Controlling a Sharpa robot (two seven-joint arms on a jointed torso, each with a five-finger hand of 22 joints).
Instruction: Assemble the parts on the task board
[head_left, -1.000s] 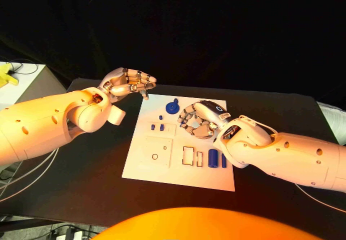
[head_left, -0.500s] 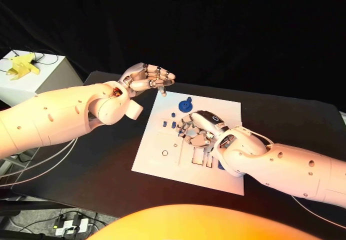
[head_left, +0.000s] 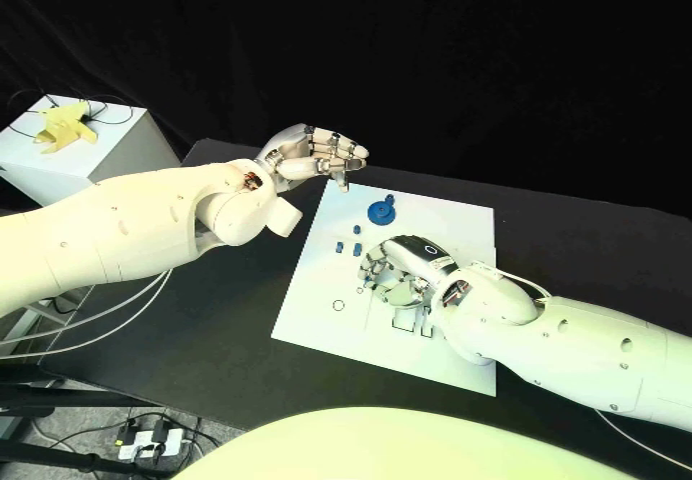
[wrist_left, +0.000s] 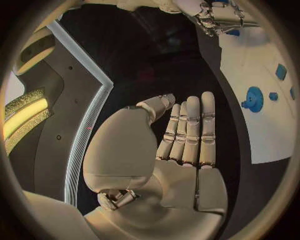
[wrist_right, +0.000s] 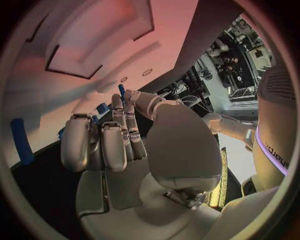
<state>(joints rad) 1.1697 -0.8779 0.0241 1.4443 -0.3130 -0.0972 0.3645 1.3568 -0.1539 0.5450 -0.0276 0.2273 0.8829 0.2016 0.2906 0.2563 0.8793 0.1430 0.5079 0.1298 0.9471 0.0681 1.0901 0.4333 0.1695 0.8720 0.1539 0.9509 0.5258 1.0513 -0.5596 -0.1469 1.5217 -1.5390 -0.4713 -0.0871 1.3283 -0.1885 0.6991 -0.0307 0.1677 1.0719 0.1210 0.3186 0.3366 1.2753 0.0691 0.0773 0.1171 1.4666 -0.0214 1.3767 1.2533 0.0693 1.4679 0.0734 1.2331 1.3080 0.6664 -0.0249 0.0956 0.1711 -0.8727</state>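
The white task board (head_left: 450, 214) lies in the middle of the black table. A blue gear (head_left: 382, 211) stands near its far edge, with small blue parts (head_left: 348, 245) just nearer to me. My right hand (head_left: 400, 273) hovers over the board's middle, fingers curled and hiding what is beneath. In the right wrist view its fingertips (wrist_right: 117, 102) appear near small blue parts (wrist_right: 102, 108), and a long blue part (wrist_right: 22, 142) lies apart; whether anything is held is hidden. My left hand (head_left: 316, 155) hovers past the board's far left corner, fingers curled, holding nothing. The gear (wrist_left: 254, 98) lies beside it.
A white box (head_left: 72, 150) with a yellow object (head_left: 61, 123) on top stands off the table's left side. Rectangular recesses (wrist_right: 94, 55) are cut into the board. Cables lie on the floor at the near left (head_left: 144, 435).
The camera has shifted. Relative to the board, my right hand has moved from beside the gear toward me and down over the board's middle. The left hand keeps its place.
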